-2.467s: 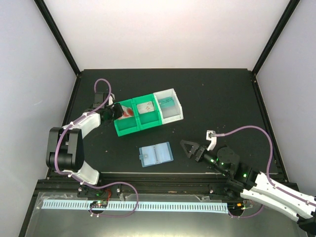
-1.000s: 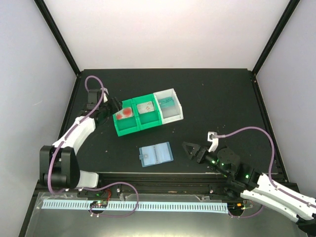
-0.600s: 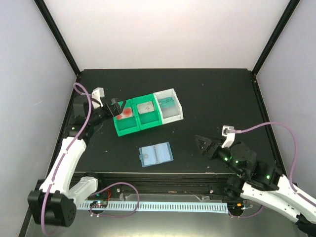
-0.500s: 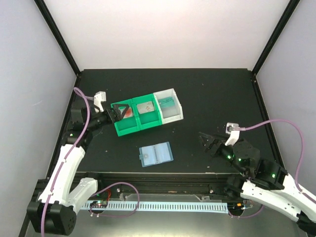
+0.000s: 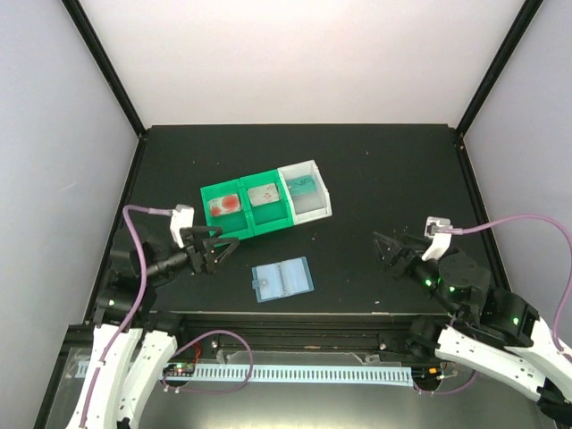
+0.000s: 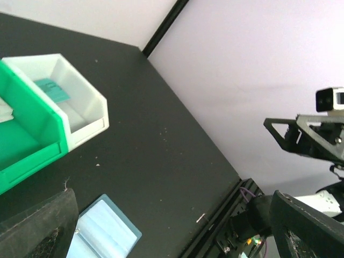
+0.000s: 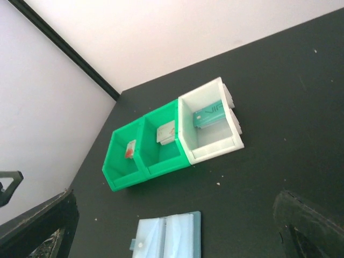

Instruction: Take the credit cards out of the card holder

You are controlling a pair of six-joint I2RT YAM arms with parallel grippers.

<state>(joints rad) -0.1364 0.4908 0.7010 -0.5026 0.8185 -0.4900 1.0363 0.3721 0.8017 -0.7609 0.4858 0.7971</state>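
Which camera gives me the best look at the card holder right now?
The top view: the card holder lies whole and unobstructed there. The left wrist view catches only part of it, and the right wrist view crops it at the bottom edge.

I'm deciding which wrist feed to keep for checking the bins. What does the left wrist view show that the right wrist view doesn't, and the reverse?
Only the left wrist view shows the right pincer from the outside, at the frame's right side. Only the right wrist view shows the leftmost green bin and the red-marked card inside it. Both show the white bin holding the teal card, and the light-blue card holder lying on the black table.
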